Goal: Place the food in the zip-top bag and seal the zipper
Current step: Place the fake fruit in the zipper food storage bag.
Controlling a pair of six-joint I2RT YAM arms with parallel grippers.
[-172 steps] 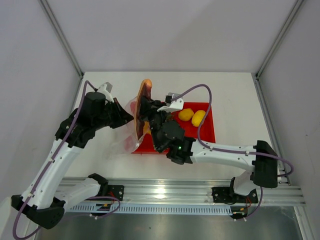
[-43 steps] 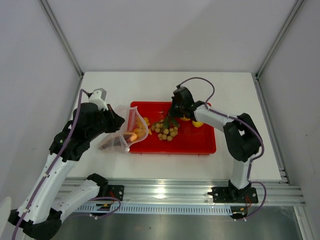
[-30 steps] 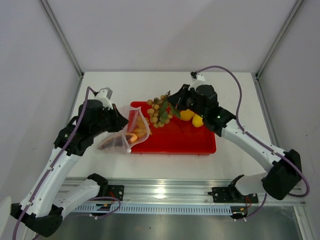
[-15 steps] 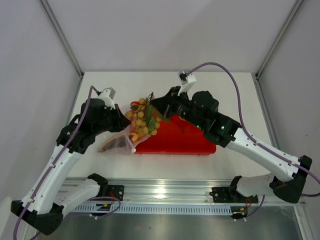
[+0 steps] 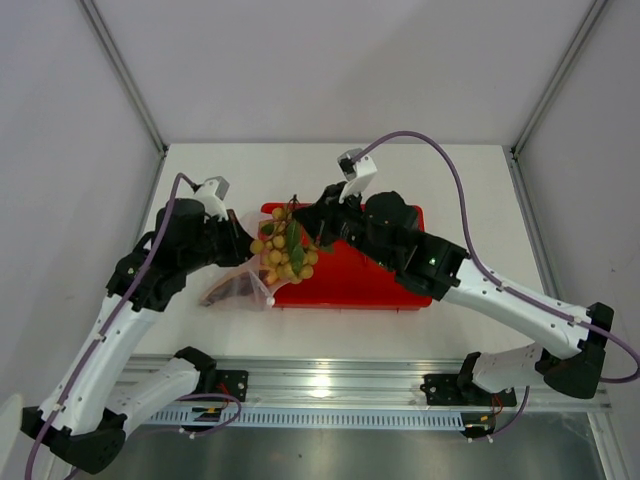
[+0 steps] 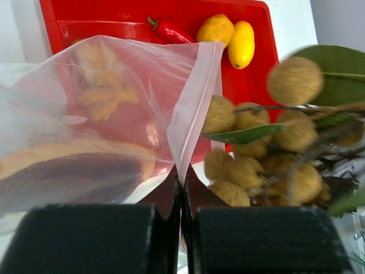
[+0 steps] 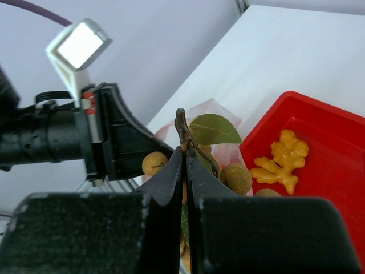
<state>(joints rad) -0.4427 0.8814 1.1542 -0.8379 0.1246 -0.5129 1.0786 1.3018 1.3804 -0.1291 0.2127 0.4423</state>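
Note:
My left gripper [image 5: 241, 246] [image 6: 181, 184] is shut on the mouth edge of the zip-top bag [image 5: 232, 289] [image 6: 114, 85], pinching its pinkish zipper [image 6: 193, 117]. The bag lies at the tray's left end. Inside it a long brown piece shows. My right gripper [image 5: 306, 219] [image 7: 185, 157] is shut on the stem of the bunch of tan fruits [image 5: 283, 256] [image 6: 251, 165] [image 7: 235, 178]. The bunch hangs in the air just right of the bag's mouth. Two yellow fruits [image 6: 242, 44] lie in the tray's far corner.
The red tray [image 5: 375, 285] [image 6: 63, 23] also holds a red chili [image 6: 170, 32] and a yellow knobbly ginger-like piece [image 7: 282, 160]. My right arm stretches over the tray. White walls close in the table at the back and on both sides.
My right gripper lifted the bunch out of the tray and carried it left to the bag's mouth. The left gripper has kept its hold on the bag edge.

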